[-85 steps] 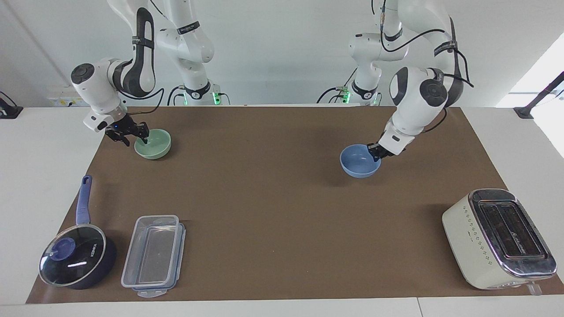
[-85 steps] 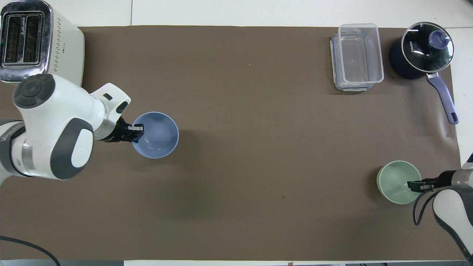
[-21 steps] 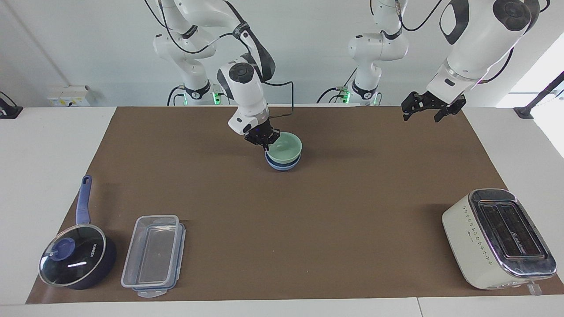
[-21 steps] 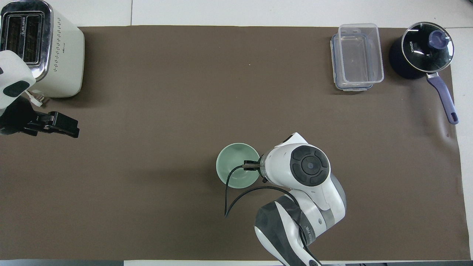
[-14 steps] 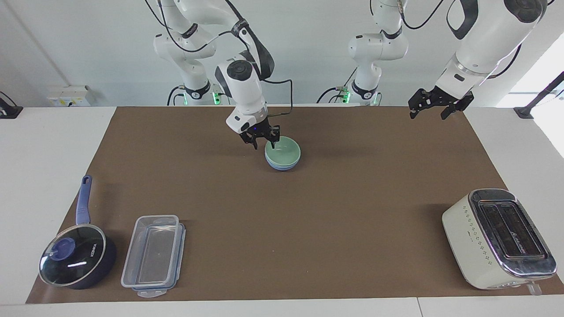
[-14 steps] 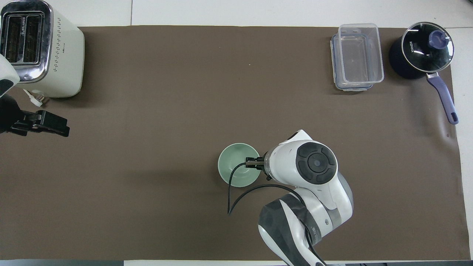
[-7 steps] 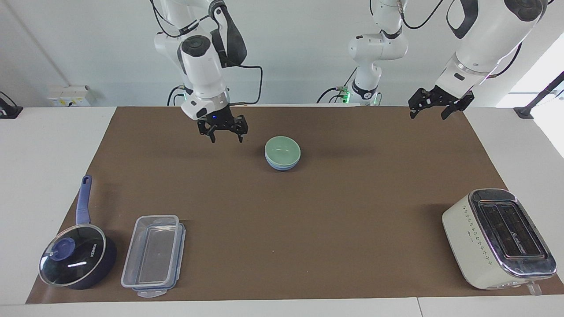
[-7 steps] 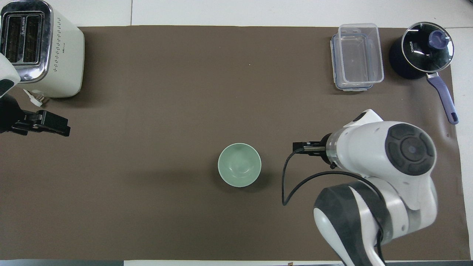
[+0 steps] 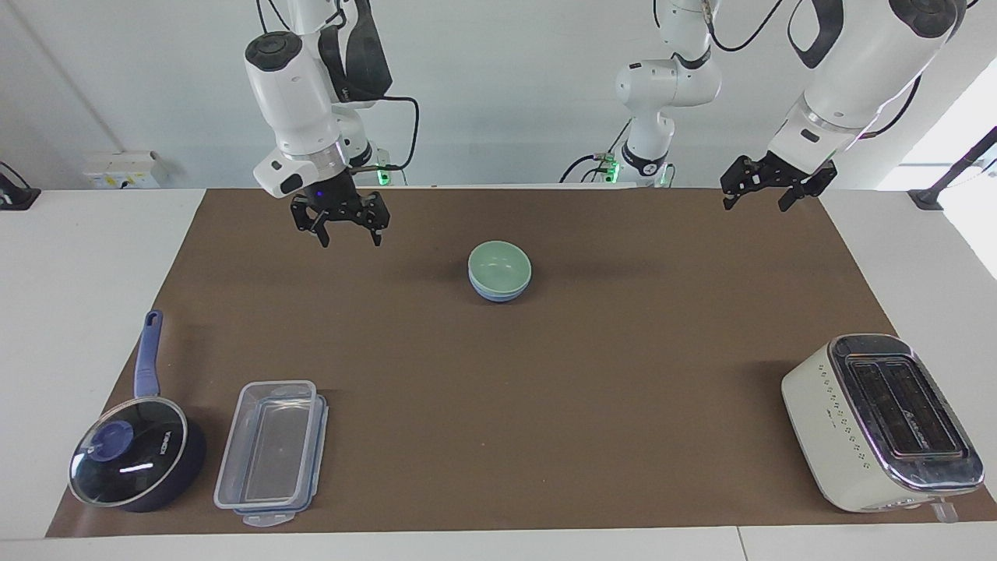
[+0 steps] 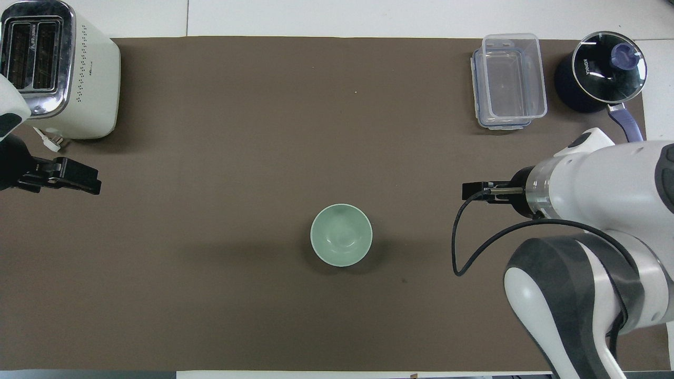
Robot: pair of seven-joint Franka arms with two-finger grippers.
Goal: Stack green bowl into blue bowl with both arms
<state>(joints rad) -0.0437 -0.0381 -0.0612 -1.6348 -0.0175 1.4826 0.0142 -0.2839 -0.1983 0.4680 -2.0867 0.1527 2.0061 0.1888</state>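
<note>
Green bowl [image 9: 499, 262]: nested in blue bowl [image 9: 498, 292], mid-bench, toward robots' edge. Right gripper [image 9: 347, 234], left gripper [image 9: 767, 196]: fingers apart, empty, aloft. Advice: withdraw clear, stack undisturbed.

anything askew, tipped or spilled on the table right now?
Nothing stands out. The green bowl sits level inside the blue bowl mid-mat. Both end effectors are open and empty in the air: right, left. Toaster, saucepan and clear container stand upright.
</note>
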